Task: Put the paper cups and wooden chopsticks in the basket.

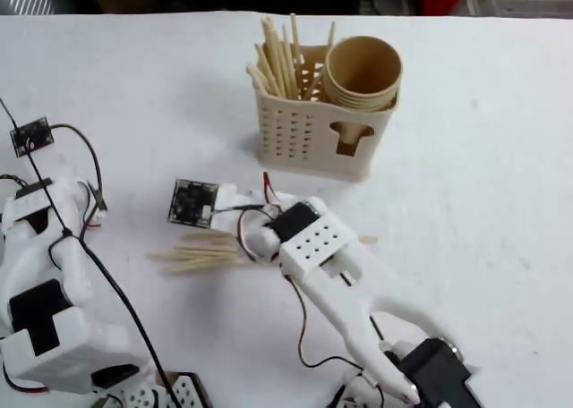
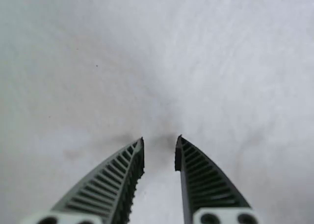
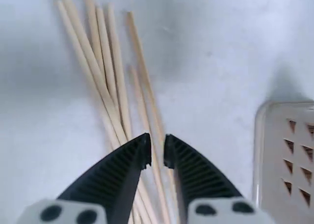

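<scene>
On the table (image 1: 466, 202), near the back: the basket (image 1: 313, 140). Inside it, paper cups (image 1: 363, 72) at the right and chopsticks (image 1: 279, 59) at the left (standing up). In front, flat on the table, loose chopsticks (image 1: 197, 251), just under the right gripper (image 3: 157, 150).

In the high view the basket (image 1: 309, 144) stands at upper centre, its mouth crowded by upright chopsticks (image 1: 279, 63) on the left and stacked paper cups (image 1: 363, 72) on the right, leaving little open room inside. Just below it the right arm (image 1: 327, 256) stretches in from the lower right over the loose chopsticks (image 1: 192, 254) at centre, blocking that lane, while the left arm (image 1: 40, 283) fills the lower left. The table (image 1: 483, 184) lies bare along the right side and across the upper left.
</scene>
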Action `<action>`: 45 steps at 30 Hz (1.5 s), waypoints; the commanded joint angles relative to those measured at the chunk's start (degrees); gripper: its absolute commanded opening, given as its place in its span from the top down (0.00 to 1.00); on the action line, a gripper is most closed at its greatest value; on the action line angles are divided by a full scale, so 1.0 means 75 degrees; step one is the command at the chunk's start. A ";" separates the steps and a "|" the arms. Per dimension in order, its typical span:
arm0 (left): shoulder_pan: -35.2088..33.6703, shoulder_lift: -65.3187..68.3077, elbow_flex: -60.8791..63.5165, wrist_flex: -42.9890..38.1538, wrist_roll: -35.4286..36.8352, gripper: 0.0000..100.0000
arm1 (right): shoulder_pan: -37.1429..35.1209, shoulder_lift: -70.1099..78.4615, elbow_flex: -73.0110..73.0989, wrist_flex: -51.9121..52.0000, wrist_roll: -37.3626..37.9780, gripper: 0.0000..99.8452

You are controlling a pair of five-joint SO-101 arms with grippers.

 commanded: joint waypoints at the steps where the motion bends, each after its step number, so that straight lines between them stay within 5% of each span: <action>1: 0.0100 -0.0041 -0.0035 -0.0117 0.0059 0.88 | -0.0064 0.1061 -0.0363 -0.0557 -0.0082 0.82; 19: 0.0100 -0.0041 -0.0023 -0.0105 0.0047 0.88 | 0.0733 0.3229 -0.1688 -0.0768 -0.0164 0.99; 39: 0.0100 -0.0041 -0.0023 -0.0117 0.0047 0.88 | 0.0873 -0.2081 -0.2028 0.0346 -0.1688 0.98; 45: 0.0100 -0.0041 -0.0023 -0.0117 0.0047 0.88 | 0.0674 -0.2995 -0.3423 -0.1108 -0.1747 0.98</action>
